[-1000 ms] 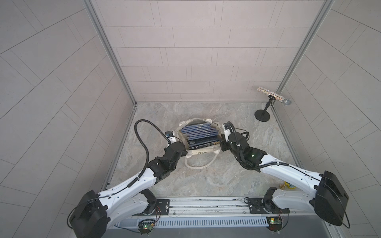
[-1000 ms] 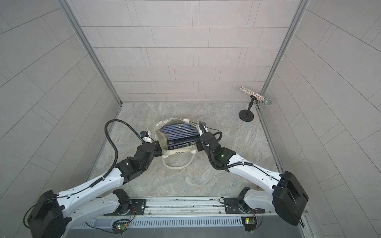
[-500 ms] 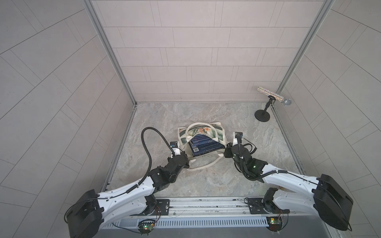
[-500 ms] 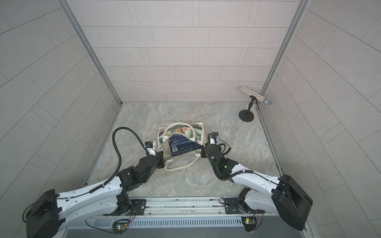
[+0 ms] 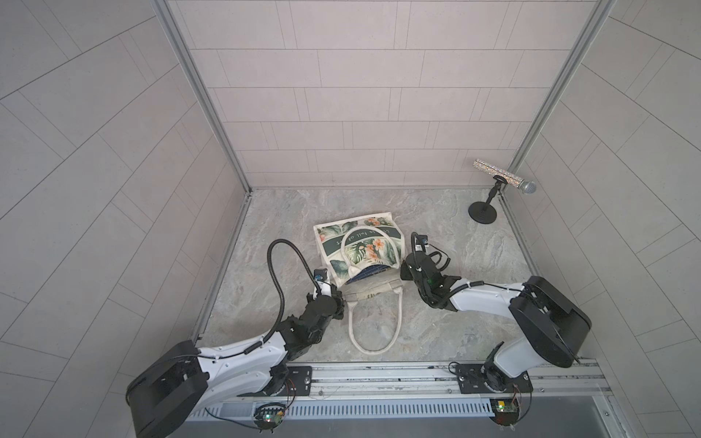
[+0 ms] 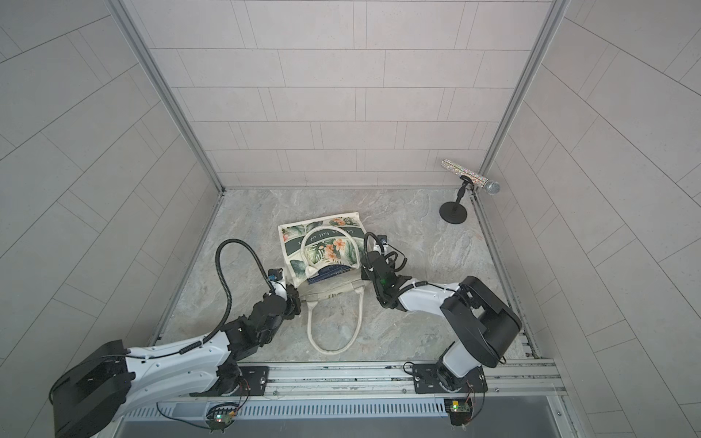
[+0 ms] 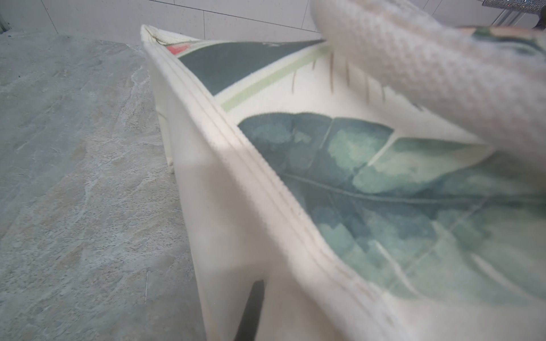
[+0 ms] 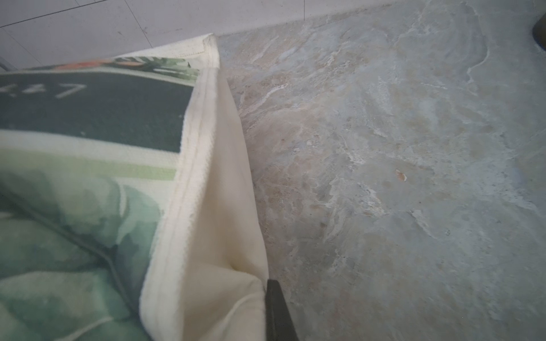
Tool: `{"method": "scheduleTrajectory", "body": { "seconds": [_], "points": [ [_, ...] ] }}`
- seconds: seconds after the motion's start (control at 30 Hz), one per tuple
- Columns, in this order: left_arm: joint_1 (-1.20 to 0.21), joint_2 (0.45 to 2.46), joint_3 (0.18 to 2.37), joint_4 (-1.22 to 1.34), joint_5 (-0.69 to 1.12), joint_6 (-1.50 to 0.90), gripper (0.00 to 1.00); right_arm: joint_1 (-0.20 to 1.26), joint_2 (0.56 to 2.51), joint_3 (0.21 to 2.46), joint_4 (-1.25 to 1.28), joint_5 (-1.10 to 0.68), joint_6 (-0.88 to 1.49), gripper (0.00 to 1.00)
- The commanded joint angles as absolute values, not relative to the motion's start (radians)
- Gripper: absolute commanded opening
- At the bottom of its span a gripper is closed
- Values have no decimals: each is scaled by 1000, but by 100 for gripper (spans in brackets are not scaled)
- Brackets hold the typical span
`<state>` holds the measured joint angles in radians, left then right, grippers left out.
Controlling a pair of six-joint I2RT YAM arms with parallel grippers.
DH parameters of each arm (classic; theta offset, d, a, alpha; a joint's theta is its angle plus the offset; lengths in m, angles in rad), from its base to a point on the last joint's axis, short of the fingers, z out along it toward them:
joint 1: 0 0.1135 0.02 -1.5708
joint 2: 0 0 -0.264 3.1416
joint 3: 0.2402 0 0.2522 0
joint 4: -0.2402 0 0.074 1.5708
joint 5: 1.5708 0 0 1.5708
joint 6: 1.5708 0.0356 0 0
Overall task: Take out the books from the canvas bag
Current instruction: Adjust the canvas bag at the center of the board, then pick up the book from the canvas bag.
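At the left corner of the canvas bag's (image 5: 356, 242) mouth, my left gripper (image 5: 338, 299) is closed, and I judge it is pinching the cream rim there. In my left wrist view only a dark sliver of one finger (image 7: 251, 310) shows against the bag's side panel.

The bag lies flat on the marble floor (image 5: 436, 326) with its leafy printed face up. One handle (image 5: 347, 246) is draped over that face. The other handle (image 5: 373, 341) trails out from the mouth, on the side away from the bag's bottom.

The books (image 5: 370, 273) are all inside. Only a dark navy strip shows in the mouth, between the upper and lower rims, in both top views. I cannot count them, and none lies outside the bag.

At the right corner of the mouth sits my right gripper (image 5: 403, 273). One finger (image 8: 277, 310) rests against a fold of canvas, but I cannot tell whether the jaws are parted or pinching.

I judge I am at the step of laying the bag down and holding its mouth spread. Next, one gripper should keep the rim pinned. The other must let go, slide into the mouth just beside the navy edge, and pinch the topmost thin cover without catching canvas or the draped handle.
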<state>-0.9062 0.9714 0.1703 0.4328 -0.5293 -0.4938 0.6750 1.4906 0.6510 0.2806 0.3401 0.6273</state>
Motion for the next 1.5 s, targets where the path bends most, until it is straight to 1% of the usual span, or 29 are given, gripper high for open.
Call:
{"method": "scheduleTrajectory", "body": {
  "seconds": [0.0,0.07,0.1,0.2,0.37,0.43,0.53,0.6,0.7,0.73,0.8,0.97,1.1,1.13,1.27,1.37,1.47],
  "points": [
    [-904,948,184,468,-525,-479,0,660,1332,667,45,362,623,31],
    [-905,955,195,472,-496,-481,0,665,1229,651,-18,345,638,46],
    [-905,961,195,488,-479,-477,0,672,1180,646,-57,346,651,52],
    [-905,968,189,521,-438,-487,0,692,1036,627,-143,343,678,63],
    [-904,949,184,545,-392,-501,0,728,850,597,-285,315,780,66],
    [-905,942,179,570,-364,-484,0,776,799,568,-278,310,835,66],
    [-905,915,147,646,-282,-439,0,883,780,531,-231,310,941,66],
    [-905,905,110,718,-267,-417,0,993,802,513,-179,374,993,66],
    [-905,886,64,794,-259,-410,0,1173,888,508,-48,504,995,66],
    [-905,880,57,805,-243,-406,0,1206,933,513,10,515,986,66],
    [-905,865,53,804,-206,-394,0,1222,1026,531,102,473,984,66],
    [-905,819,24,849,-163,-367,0,1222,1252,592,312,391,963,65],
    [-905,769,8,841,-150,-354,0,1212,1345,656,409,428,920,66],
    [-905,747,5,840,-138,-347,0,1194,1365,668,440,409,909,66],
    [-904,696,-5,814,-114,-334,0,1113,1435,756,420,333,879,67],
    [-905,662,-2,771,-118,-334,0,1068,1474,816,394,323,864,66],
    [-905,651,-5,767,-118,-334,0,1010,1502,828,412,274,919,66]
  ]
}}
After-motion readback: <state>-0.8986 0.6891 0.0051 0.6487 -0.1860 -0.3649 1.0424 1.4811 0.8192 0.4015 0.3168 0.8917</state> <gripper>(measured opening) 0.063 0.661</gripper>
